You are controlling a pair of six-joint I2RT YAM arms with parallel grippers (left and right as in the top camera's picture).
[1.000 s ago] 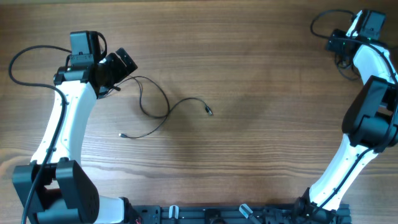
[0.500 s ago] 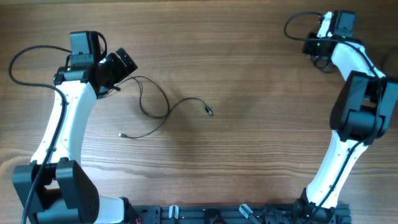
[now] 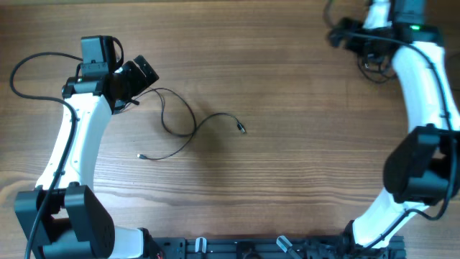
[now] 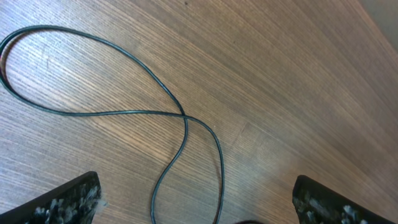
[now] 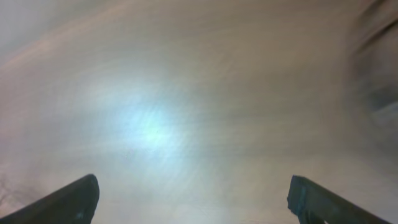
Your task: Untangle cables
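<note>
A thin black cable point(image 3: 195, 129) lies on the brown wooden table point(image 3: 287, 173), on the left half, well away from the edges. It is just one cable. It makes a loose loop and crosses over itself twice. One small end point(image 3: 241, 129) points toward the middle of the table. The other small end point(image 3: 139, 155) lies lower down, nearer the robot's base.

The left arm point(image 3: 79, 137) reaches up the left side of the table. Its left gripper point(image 4: 199, 205) sits right by the top of the cable. In the left wrist view its two fingers point(image 4: 68, 202) are far apart, one at each bottom corner. The jaws are wide open and hold nothing. The cable lies flat on the wood below them. Two strands run down between the fingers, and a crossing spot sits just ahead. The cable touches neither finger that I can see.

The right arm point(image 3: 420, 79) stretches to the far top right of the table, well apart from the cable. The right wrist view is very blurry. The wood looks like a smear with a bright patch of light in it. The two fingers point(image 5: 65, 202) of the right gripper point(image 5: 196, 202) show as dark shapes at the bottom corners. They are far apart, so these jaws are wide open too, with nothing between them
</note>
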